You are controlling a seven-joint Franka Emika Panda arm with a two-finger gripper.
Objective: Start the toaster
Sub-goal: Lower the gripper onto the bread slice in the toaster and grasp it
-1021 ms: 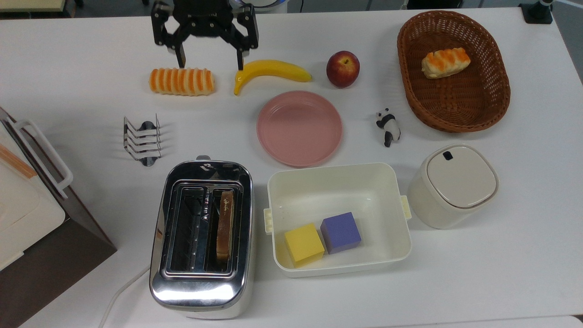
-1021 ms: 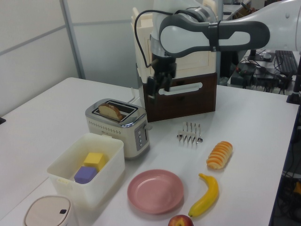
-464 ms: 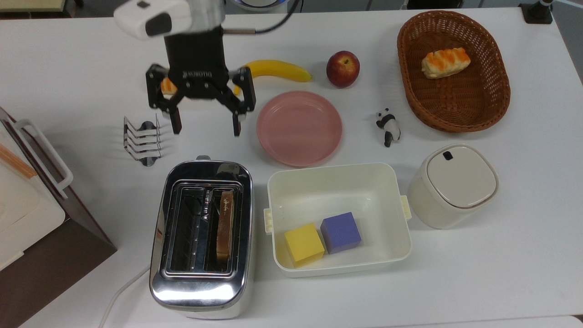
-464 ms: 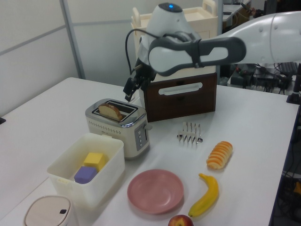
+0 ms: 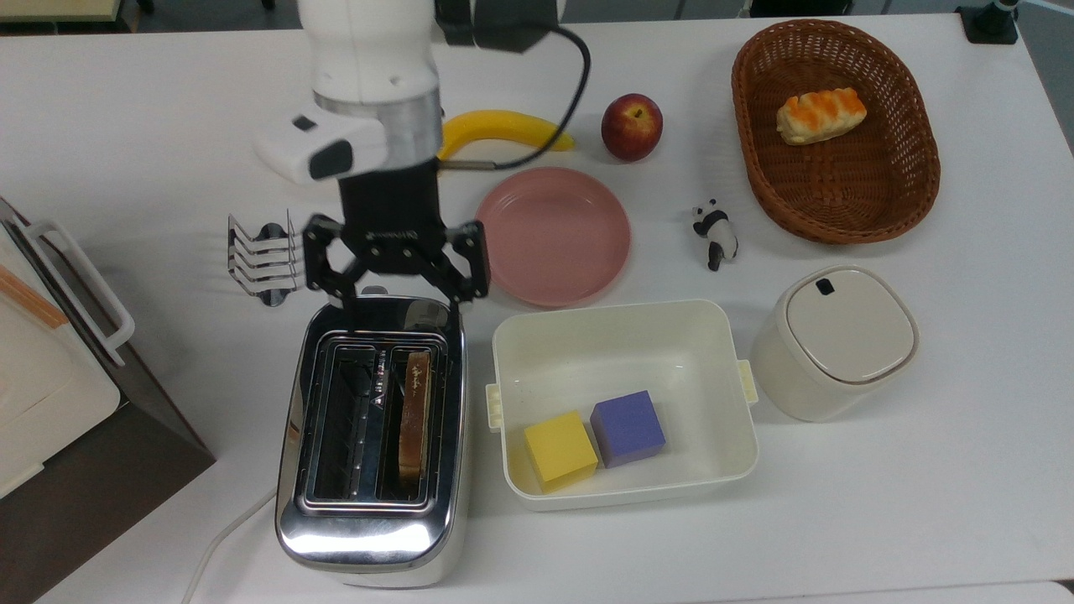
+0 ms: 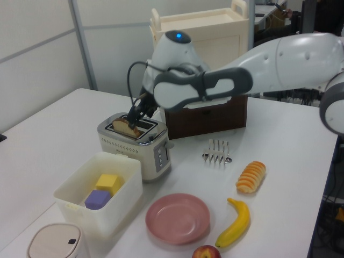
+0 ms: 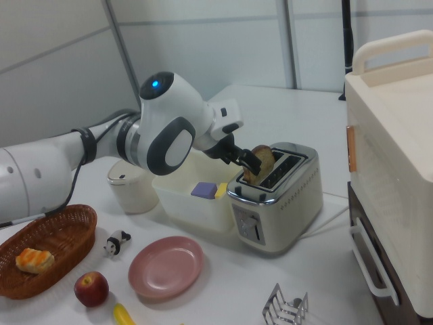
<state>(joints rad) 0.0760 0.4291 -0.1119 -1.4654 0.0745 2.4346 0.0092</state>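
Moving down from the banana, the gripper (image 5: pixel 401 312) is now hovering over the toaster's (image 5: pixel 373 440) control end, fingers (image 5: pixel 345 304) spread wide, gripping nothing. The top view is showing toast (image 5: pixel 414 413) in the toaster's right-hand slot; the right view is showing the front control panel (image 7: pixel 246 227) on the counter (image 5: pixel 923 470).

A large chrome toaster (image 5: pixel 372 440) with rounded corners is seen standing upright on the white table, near the top view's lower left. Two dark slots with wire guides are shown; a slice of toast (image 5: pixel 414 411) is held in one slot, sticking up.
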